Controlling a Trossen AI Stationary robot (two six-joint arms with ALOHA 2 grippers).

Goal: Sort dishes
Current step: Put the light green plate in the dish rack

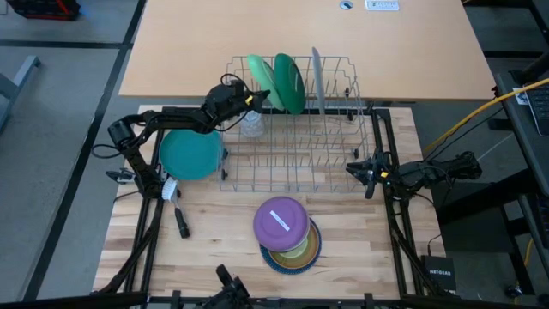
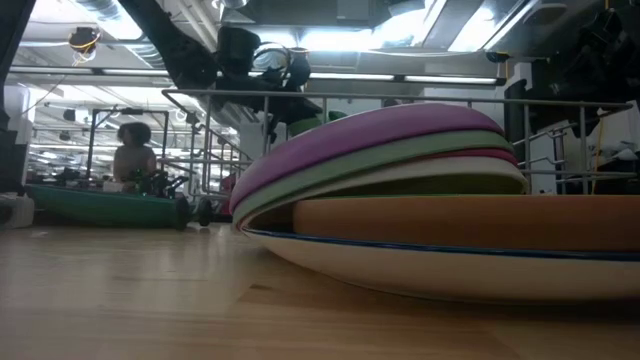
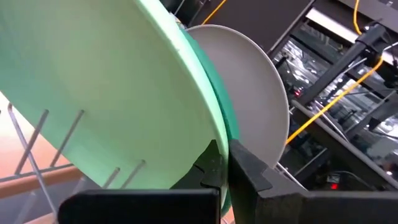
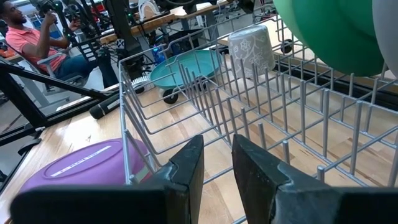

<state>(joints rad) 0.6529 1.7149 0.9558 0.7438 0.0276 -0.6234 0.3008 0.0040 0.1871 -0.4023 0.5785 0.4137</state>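
Stack: round plastic dishes (image 1: pixel 288 236), purple on top, nested at tabletop's near edge, awaiting sorting.
Left tool (image 1: pixel 255 97): clamped on pale green plastic plate (image 1: pixel 260 75), standing it in wire rack (image 1: pixel 343 163).
Right tool (image 1: pixel 358 171): part-open, holding nothing, at rack's right end.

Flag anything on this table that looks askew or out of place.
The purple dish topping the front stack sits tilted and off-centre instead of nested flat. A clear cup stands upside down in the wire rack. Nothing looks spilled or broken.

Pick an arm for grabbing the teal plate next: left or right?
Left, probably. The teal plate lies outside the wire rack on the left arm's side, near the left gripper, shut on the light green plate. The right gripper sits at the rack's right end.
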